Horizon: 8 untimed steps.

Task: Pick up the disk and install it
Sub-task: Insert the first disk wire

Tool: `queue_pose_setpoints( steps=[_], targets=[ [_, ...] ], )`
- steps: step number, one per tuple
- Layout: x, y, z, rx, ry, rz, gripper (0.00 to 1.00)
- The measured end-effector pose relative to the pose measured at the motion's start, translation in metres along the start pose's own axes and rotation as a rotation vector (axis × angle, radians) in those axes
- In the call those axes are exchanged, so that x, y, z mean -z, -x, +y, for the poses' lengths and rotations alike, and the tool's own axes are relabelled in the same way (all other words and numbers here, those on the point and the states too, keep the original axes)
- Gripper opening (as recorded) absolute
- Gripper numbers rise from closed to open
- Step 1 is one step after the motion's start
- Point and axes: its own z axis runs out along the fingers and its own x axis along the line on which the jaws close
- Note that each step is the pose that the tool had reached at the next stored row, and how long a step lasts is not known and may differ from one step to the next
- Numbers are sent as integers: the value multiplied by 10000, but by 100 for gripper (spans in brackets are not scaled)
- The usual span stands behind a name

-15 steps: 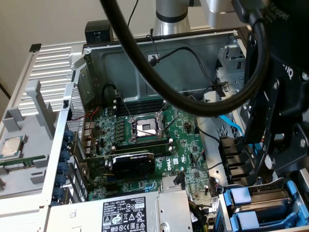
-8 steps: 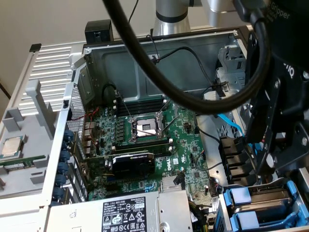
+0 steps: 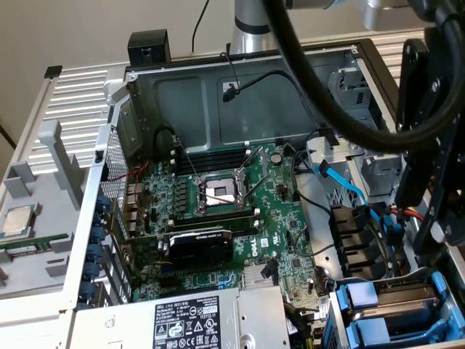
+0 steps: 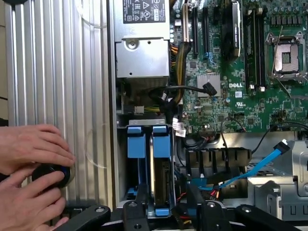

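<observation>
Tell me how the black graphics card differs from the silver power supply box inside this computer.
The graphics card is black; the power supply is bare silver metal with a printed label. The graphics card is a slim board standing on edge on the motherboard; the power supply is a bulky box beside the motherboard, at the case's edge. Both sit inside the open computer case.

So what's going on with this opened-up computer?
A robot's gripper hangs over the drive bay of an open computer case, closest to a disk in a blue carrier sitting in that bay. Whether it grips the disk is unclear. Beside the case, a person's hands hold a small black round object.
</observation>
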Motion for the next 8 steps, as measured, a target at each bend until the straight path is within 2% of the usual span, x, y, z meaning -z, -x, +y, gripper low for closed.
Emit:
queue_pose_setpoints(
  steps=[8],
  targets=[
    [-1,31,-96,-142,0,-7,45]
  ],
)
